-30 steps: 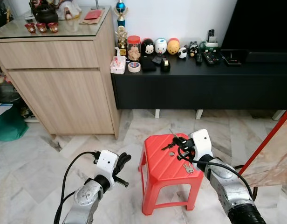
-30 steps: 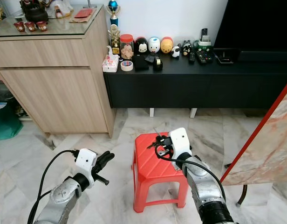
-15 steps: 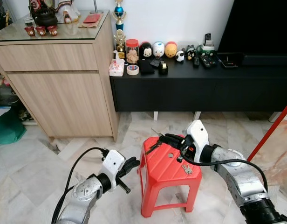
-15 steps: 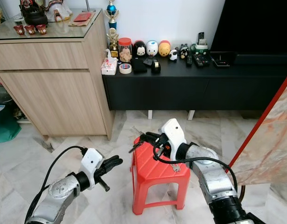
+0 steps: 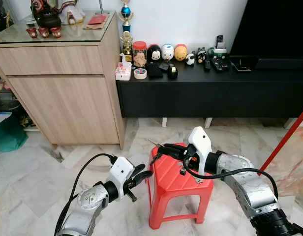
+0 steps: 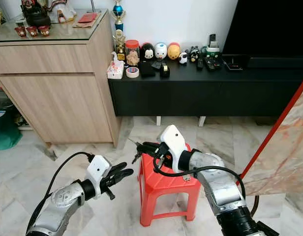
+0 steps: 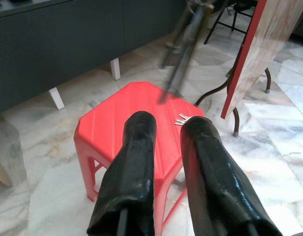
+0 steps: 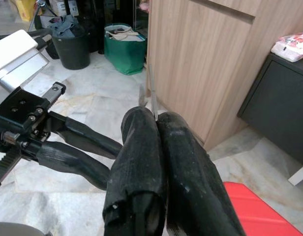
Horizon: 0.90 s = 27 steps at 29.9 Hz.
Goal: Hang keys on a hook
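The right pincer reaches out over the far left corner of the red stool, its 2 black fingers pressed together on a thin metal key whose blade pokes out past the tips. A small bunch of keys lies flat on the stool's seat near its right edge, just under the right forearm; I can't make out whether it is joined to what the pincer grips. The left pincer hovers just beside the stool's left edge, fingers parted with a clear gap between them, holding nothing, pointing toward the seat. Behind the stool runs a low black cabinet lined with small figurines and remotes, and to its left stands a wooden sideboard. The floor is pale marble tile
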{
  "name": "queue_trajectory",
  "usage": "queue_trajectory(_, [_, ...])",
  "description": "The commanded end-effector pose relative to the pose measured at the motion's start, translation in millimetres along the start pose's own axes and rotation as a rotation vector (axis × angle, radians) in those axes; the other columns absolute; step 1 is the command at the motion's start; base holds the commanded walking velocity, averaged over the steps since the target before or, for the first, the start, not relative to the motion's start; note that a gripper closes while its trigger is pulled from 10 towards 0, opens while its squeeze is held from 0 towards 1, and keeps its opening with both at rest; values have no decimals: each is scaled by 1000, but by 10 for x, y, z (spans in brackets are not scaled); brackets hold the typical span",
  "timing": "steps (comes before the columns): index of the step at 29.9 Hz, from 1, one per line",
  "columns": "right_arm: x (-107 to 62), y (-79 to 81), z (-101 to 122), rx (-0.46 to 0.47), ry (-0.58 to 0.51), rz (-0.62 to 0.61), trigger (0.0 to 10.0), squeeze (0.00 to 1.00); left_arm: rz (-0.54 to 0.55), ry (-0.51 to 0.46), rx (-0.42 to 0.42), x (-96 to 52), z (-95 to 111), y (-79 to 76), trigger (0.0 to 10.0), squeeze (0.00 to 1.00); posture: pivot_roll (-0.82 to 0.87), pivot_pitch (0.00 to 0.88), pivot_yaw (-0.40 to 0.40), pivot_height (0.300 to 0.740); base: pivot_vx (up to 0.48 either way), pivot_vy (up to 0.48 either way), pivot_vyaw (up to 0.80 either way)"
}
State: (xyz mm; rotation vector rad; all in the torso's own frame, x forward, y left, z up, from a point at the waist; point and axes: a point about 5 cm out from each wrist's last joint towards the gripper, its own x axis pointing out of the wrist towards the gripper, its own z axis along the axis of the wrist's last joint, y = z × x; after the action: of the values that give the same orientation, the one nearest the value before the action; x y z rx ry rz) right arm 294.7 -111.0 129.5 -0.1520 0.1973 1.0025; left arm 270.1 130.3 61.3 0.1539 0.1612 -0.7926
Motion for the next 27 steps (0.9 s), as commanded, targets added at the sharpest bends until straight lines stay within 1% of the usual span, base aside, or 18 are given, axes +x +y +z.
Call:
queue_trajectory(1, [26,27,64,-18,-9,-2,10000,0,-9,-17,13,23,64,5,10000,1000,12,0,-27,740,0,0,0])
queue_trajectory(6, [51,35,108,-13,-20,-10,10000,0,-6,-13,16,29,59,10,10000,1000,11,0,-29,740,0,0,0])
queue_trajectory(12, [55,50,188,7,-61,-10,10000,0,13,-21,2,53,72,19,10000,1000,10,0,-32,740,0,0,0])
queue_trajectory(13, [51,53,214,24,-76,-10,10000,0,20,-23,4,59,79,22,10000,514,10,0,-34,740,0,0,0])
queue_trajectory(14, [49,61,225,22,-77,-6,10000,0,20,-23,0,61,79,21,10000,0,10,0,-34,740,0,0,0])
queue_trajectory(27, [53,114,231,27,-72,8,10000,0,41,-37,-9,87,103,27,10000,0,12,0,-34,740,0,0,0])
